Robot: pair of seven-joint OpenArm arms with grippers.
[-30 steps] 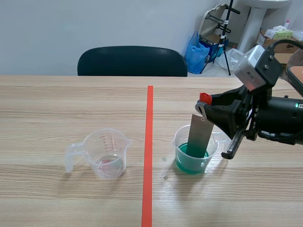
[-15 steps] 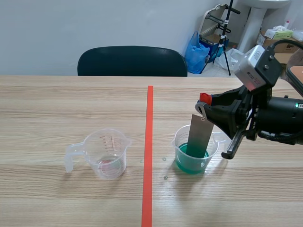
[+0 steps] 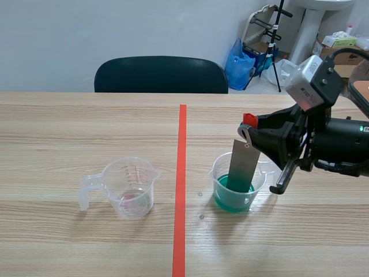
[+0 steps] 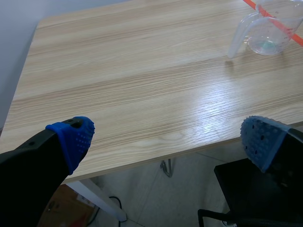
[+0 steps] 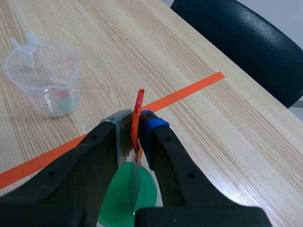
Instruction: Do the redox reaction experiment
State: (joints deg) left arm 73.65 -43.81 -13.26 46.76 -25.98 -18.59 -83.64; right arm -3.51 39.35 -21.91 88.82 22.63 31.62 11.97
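A clear beaker (image 3: 235, 186) of green liquid (image 5: 144, 191) stands right of the red tape line. A grey metal plate (image 3: 242, 164) stands upright in it, lower end in the liquid. A red clip (image 3: 249, 120) holds the plate's top, and my right gripper (image 3: 254, 130) is shut on that clip (image 5: 138, 116). A clear measuring cup (image 3: 130, 187) with a faint pink trace at its bottom stands left of the line. My left gripper (image 4: 165, 137) hangs open off the table's corner, far from that cup (image 4: 267, 33).
A dark chair (image 3: 161, 74) stands behind the table's far edge. The orange-red tape line (image 3: 180, 184) runs down the table's middle. Small droplets lie on the wood near the beaker. Bags and boxes sit on the floor at the back right.
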